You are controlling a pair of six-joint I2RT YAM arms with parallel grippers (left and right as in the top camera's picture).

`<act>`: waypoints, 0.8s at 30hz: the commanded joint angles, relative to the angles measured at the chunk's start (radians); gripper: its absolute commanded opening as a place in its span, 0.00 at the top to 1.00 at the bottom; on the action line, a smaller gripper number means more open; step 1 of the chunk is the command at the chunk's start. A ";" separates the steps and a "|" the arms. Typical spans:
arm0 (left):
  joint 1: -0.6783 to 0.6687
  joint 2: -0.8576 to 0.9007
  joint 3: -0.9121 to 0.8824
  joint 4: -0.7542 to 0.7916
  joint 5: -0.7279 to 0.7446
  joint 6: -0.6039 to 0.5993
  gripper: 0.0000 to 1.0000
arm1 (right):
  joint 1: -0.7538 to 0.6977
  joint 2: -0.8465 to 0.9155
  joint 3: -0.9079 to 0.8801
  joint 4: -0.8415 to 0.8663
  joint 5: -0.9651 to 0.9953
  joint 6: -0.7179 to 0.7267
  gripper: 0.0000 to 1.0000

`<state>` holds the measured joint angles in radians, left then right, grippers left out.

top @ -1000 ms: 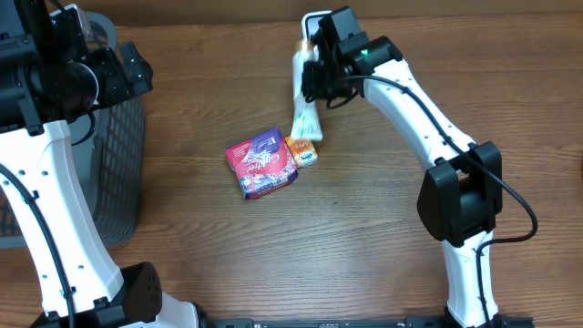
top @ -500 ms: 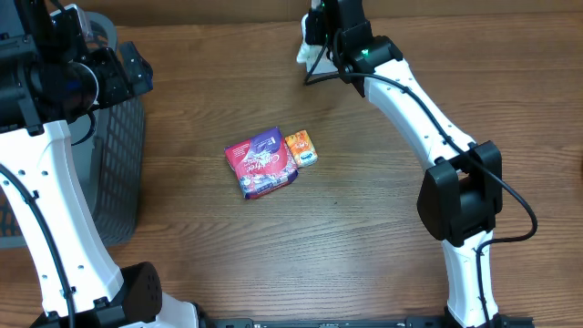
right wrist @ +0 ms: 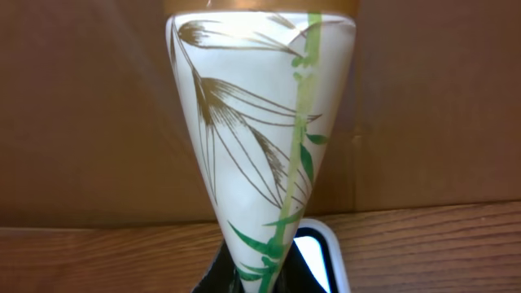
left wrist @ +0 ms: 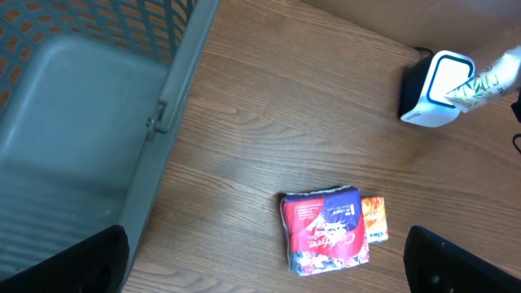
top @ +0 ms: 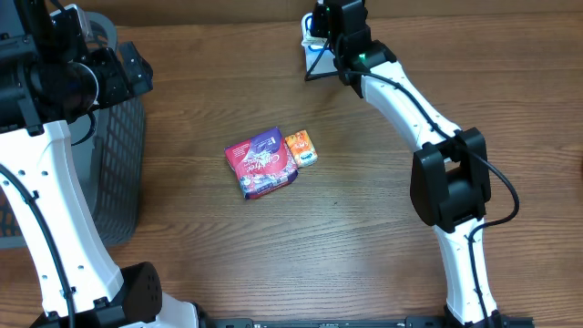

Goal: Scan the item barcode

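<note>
Right gripper: you had the right gripper (top: 328, 27) at the top centre of the overhead frame, jaws clamped on the tube.
Tube: the tube (right wrist: 260, 146) was white with green and brown leaf print. It filled the middle of your right wrist view, wide end up, narrow end down toward the scanner.
Scanner: the scanner (left wrist: 435, 89) sat in the upper right of your left wrist view, with the tube's end just before its face. Whether they touched was hard to tell.
Left gripper: your left gripper (top: 132, 71) hung in the upper left of the overhead frame, jaws wide apart and holding nothing.
Basket: the grey basket (top: 127, 164) stood along the left edge.
Packet: the red and purple packet (top: 262, 162) lay mid-frame, with the small orange box (top: 301, 148) just beside its right side.
</note>
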<state>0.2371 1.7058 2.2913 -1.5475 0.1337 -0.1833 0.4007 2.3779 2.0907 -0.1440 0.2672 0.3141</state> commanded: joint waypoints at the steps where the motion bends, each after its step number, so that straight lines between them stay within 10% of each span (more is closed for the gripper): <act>1: -0.002 -0.004 0.013 0.003 -0.007 0.004 0.00 | -0.015 -0.006 0.024 0.027 0.028 0.000 0.96; 24: -0.002 -0.004 0.013 0.003 -0.007 0.004 0.00 | -0.173 -0.248 0.028 -0.270 0.195 0.088 0.96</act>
<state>0.2371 1.7058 2.2913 -1.5471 0.1333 -0.1833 0.3233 2.3165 2.0903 -0.3721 0.3698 0.3313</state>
